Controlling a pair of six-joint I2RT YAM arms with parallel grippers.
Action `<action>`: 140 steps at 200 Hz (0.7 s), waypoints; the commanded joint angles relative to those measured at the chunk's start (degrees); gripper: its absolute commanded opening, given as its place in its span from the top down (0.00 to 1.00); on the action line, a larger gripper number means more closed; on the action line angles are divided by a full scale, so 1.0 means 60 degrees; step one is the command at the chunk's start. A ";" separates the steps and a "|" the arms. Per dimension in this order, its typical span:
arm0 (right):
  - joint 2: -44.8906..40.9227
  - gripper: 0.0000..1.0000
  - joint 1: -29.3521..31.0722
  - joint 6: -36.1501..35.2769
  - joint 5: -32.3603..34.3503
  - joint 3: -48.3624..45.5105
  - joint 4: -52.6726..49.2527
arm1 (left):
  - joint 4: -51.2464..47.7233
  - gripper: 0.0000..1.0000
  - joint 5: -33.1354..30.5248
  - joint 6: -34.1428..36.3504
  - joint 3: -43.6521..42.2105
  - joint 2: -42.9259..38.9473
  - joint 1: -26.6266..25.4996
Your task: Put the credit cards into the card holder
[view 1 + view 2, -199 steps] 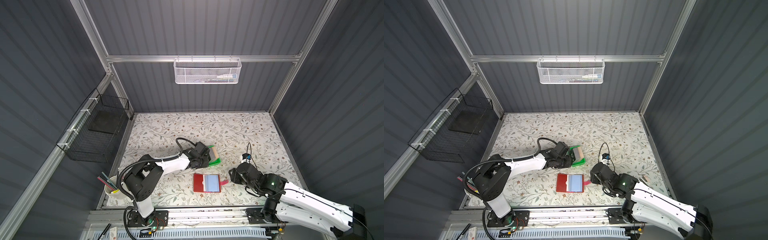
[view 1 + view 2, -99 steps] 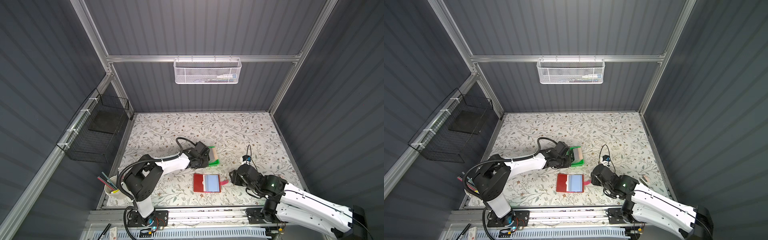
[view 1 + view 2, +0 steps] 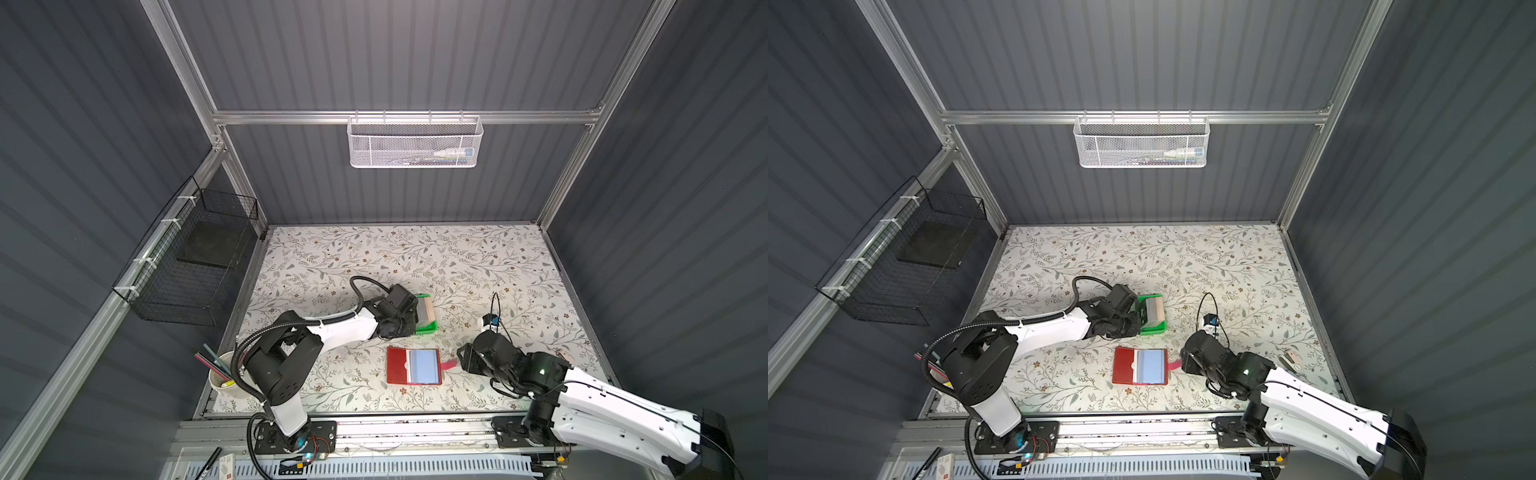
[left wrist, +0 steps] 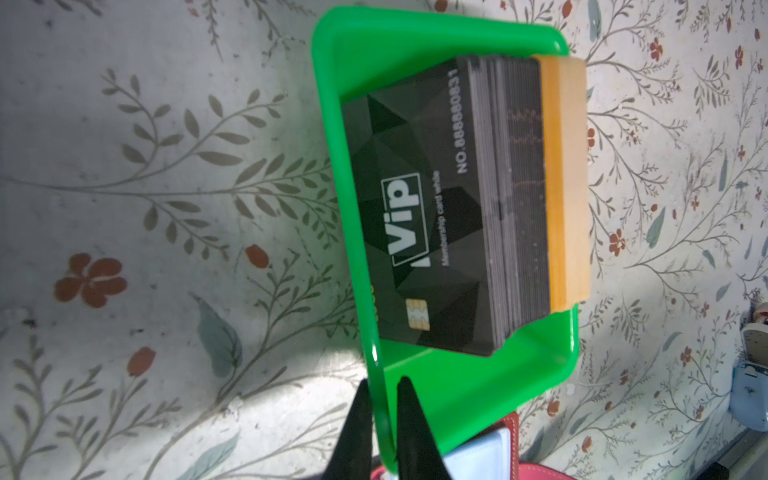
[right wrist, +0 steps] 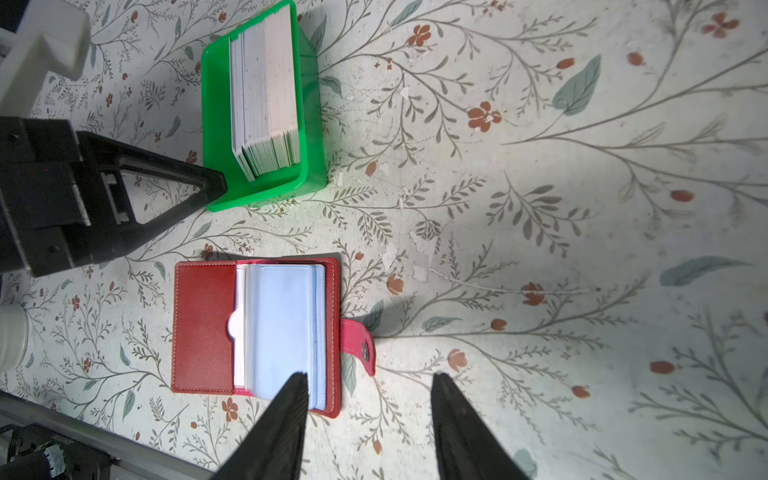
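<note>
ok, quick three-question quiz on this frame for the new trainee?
1. True or false: the card holder lies closed.
2. The stack of credit cards stands in: A the green tray; B the card holder; C the right jaws.
3. Which jaws straddle the green tray's wall?
Key: 1 false, it lies open; 2 A; 3 left jaws.

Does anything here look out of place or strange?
Yes. The left gripper is pinching the side wall of the green tray, not one of the credit cards leaning inside it. The table cover also looks chipped beside the card holder.
</note>
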 commanded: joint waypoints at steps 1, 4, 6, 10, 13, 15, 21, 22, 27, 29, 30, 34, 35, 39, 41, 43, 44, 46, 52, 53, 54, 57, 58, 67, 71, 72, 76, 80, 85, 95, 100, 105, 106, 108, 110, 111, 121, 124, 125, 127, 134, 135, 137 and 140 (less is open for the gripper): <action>0.0029 0.50 -0.0013 0.0110 -0.0040 -0.0095 0.0116 | -0.0054 0.88 0.0185 -0.0104 -0.0221 -0.0287 -0.0042; 0.0035 0.50 -0.0024 0.0109 -0.0045 -0.0104 0.0125 | -0.0058 0.88 0.0186 -0.0110 -0.0231 -0.0302 -0.0052; 0.0032 0.50 -0.0019 0.0110 -0.0055 -0.0107 0.0127 | -0.0055 0.88 0.0186 -0.0107 -0.0238 -0.0313 -0.0059; 0.0031 0.50 -0.0012 0.0121 -0.0053 -0.0120 0.0132 | -0.0056 0.88 0.0186 -0.0124 -0.0238 -0.0334 -0.0089; 0.0031 0.50 -0.0013 0.0125 -0.0043 -0.0109 0.0145 | -0.0067 0.88 0.0186 -0.0126 -0.0238 -0.0356 -0.0098; 0.0031 0.50 -0.0013 0.0132 -0.0036 -0.0119 0.0150 | -0.0069 0.88 0.0186 -0.0141 -0.0237 -0.0363 -0.0111; 0.0035 0.50 -0.0013 0.0125 -0.0033 -0.0119 0.0156 | -0.0076 0.88 0.0179 -0.0153 -0.0255 -0.0396 -0.0135; 0.0033 0.50 -0.0013 0.0125 -0.0038 -0.0113 0.0159 | -0.0072 0.88 0.0175 -0.0154 -0.0267 -0.0403 -0.0137; 0.0031 0.50 -0.0015 0.0125 -0.0030 -0.0108 0.0161 | -0.0072 0.88 0.0158 -0.0177 -0.0280 -0.0434 -0.0175; 0.0031 0.50 -0.0013 0.0125 -0.0018 -0.0112 0.0172 | -0.0081 0.88 0.0157 -0.0172 -0.0284 -0.0445 -0.0181; 0.0031 0.50 -0.0013 0.0125 -0.0016 -0.0117 0.0167 | -0.0082 0.88 0.0157 -0.0193 -0.0282 -0.0449 -0.0182; 0.0031 0.50 -0.0013 0.0125 -0.0026 -0.0110 0.0179 | -0.0084 0.88 0.0157 -0.0210 -0.0324 -0.0473 -0.0205; 0.0031 0.50 -0.0020 0.0125 -0.0027 -0.0116 0.0178 | -0.0076 0.88 0.0157 -0.0219 -0.0331 -0.0478 -0.0209; 0.0031 0.50 -0.0013 0.0121 -0.0021 -0.0108 0.0183 | -0.0068 0.88 0.0157 -0.0246 -0.0359 -0.0510 -0.0220; 0.0042 0.50 -0.0013 0.0113 -0.0016 -0.0115 0.0196 | -0.0069 0.88 0.0149 -0.0262 -0.0380 -0.0518 -0.0229; 0.0045 0.50 -0.0013 0.0115 -0.0026 -0.0117 0.0192 | -0.0058 0.88 0.0144 -0.0270 -0.0393 -0.0532 -0.0243; 0.0046 0.50 -0.0013 0.0113 -0.0020 -0.0112 0.0199 | -0.0049 0.88 0.0143 -0.0286 -0.0402 -0.0544 -0.0250; 0.0053 0.50 -0.0006 0.0111 -0.0016 -0.0116 0.0215 | -0.0038 0.88 0.0135 -0.0316 -0.0424 -0.0560 -0.0259; 0.0060 0.50 -0.0013 0.0110 -0.0001 -0.0101 0.0219 | -0.0002 0.88 0.0142 -0.0367 -0.0490 -0.0606 -0.0290; 0.0068 0.50 -0.0013 0.0110 -0.0008 -0.0105 0.0219 | 0.0001 0.88 0.0142 -0.0378 -0.0495 -0.0610 -0.0295; 0.0072 0.50 -0.0020 0.0110 -0.0004 -0.0106 0.0212 | 0.0010 0.88 0.0142 -0.0391 -0.0505 -0.0612 -0.0305; 0.0082 0.50 -0.0014 0.0110 -0.0011 -0.0095 0.0219 | 0.0018 0.88 0.0142 -0.0419 -0.0524 -0.0638 -0.0321; 0.0086 0.50 -0.0013 0.0103 -0.0006 -0.0087 0.0212 | 0.0026 0.88 0.0142 -0.0426 -0.0527 -0.0648 -0.0333; 0.0117 0.50 -0.0013 0.0085 -0.0001 -0.0072 0.0230 | 0.0062 0.88 0.0116 -0.0524 -0.0579 -0.0702 -0.0398; 0.0139 0.50 -0.0013 0.0083 0.0000 -0.0064 0.0249 | 0.0074 0.88 0.0098 -0.0561 -0.0611 -0.0716 -0.0429; 0.0144 0.50 -0.0013 0.0089 0.0000 -0.0064 0.0264 | 0.0076 0.88 0.0098 -0.0563 -0.0607 -0.0716 -0.0445; 0.0162 0.50 -0.0017 0.0071 0.0000 -0.0058 0.0279 | 0.0116 0.88 0.0087 -0.0590 -0.0622 -0.0730 -0.0486; 0.0176 0.50 -0.0011 0.0067 0.0008 -0.0061 0.0291 | 0.0119 0.87 0.0074 -0.0619 -0.0636 -0.0742 -0.0508; 0.0206 0.50 -0.0013 0.0066 -0.0007 -0.0038 0.0307 | 0.0130 0.87 0.0069 -0.0658 -0.0632 -0.0731 -0.0546; 0.0273 0.50 -0.0023 0.0052 -0.0008 -0.0008 0.0353 | 0.0191 0.87 0.0065 -0.0738 -0.0680 -0.0731 -0.0604; 0.0319 0.50 -0.0015 0.0044 -0.0014 0.0006 0.0359 | 0.0220 0.87 0.0067 -0.0786 -0.0710 -0.0731 -0.0622; 0.0351 0.50 -0.0021 0.0040 -0.0014 0.0025 0.0385 | 0.0250 0.87 0.0069 -0.0820 -0.0720 -0.0746 -0.0666; 0.0367 0.50 -0.0017 0.0046 -0.0022 0.0025 0.0390 | 0.0266 0.87 0.0069 -0.0817 -0.0734 -0.0753 -0.0666; 0.0372 0.50 -0.0014 0.0039 -0.0027 0.0024 0.0383 | 0.0286 0.87 0.0069 -0.0848 -0.0741 -0.0755 -0.0678; 0.0380 0.50 -0.0013 0.0038 -0.0021 0.0039 0.0393 | 0.0294 0.87 0.0076 -0.0856 -0.0736 -0.0767 -0.0692; 0.0381 0.50 -0.0013 0.0037 -0.0025 0.0046 0.0402 | 0.0296 0.87 0.0087 -0.0857 -0.0735 -0.0764 -0.0701; 0.0448 0.50 -0.0013 0.0010 -0.0026 0.0078 0.0452 | 0.0330 0.86 0.0096 -0.0911 -0.0747 -0.0761 -0.0727; 0.0462 0.50 -0.0013 0.0008 -0.0027 0.0080 0.0463 | 0.0338 0.85 0.0105 -0.0916 -0.0739 -0.0768 -0.0737; 0.0467 0.50 -0.0013 0.0008 -0.0028 0.0081 0.0466 | 0.0332 0.85 0.0109 -0.0917 -0.0737 -0.0764 -0.0738; 0.0481 0.50 -0.0020 0.0001 -0.0029 0.0093 0.0479 | 0.0332 0.85 0.0112 -0.0917 -0.0738 -0.0773 -0.0740; 0.0513 0.50 -0.0013 -0.0018 -0.0014 0.0108 0.0523 | 0.0301 0.84 0.0105 -0.0942 -0.0775 -0.0796 -0.0742; 0.0514 0.50 -0.0013 -0.0020 -0.0014 0.0117 0.0533 | 0.0299 0.83 0.0102 -0.0944 -0.0777 -0.0801 -0.0741; 0.0533 0.50 -0.0013 -0.0032 -0.0014 0.0124 0.0540 | 0.0279 0.83 0.0088 -0.0946 -0.0796 -0.0829 -0.0740; 0.0541 0.50 -0.0007 -0.0036 -0.0013 0.0137 0.0542 | 0.0249 0.83 0.0060 -0.0944 -0.0813 -0.0852 -0.0746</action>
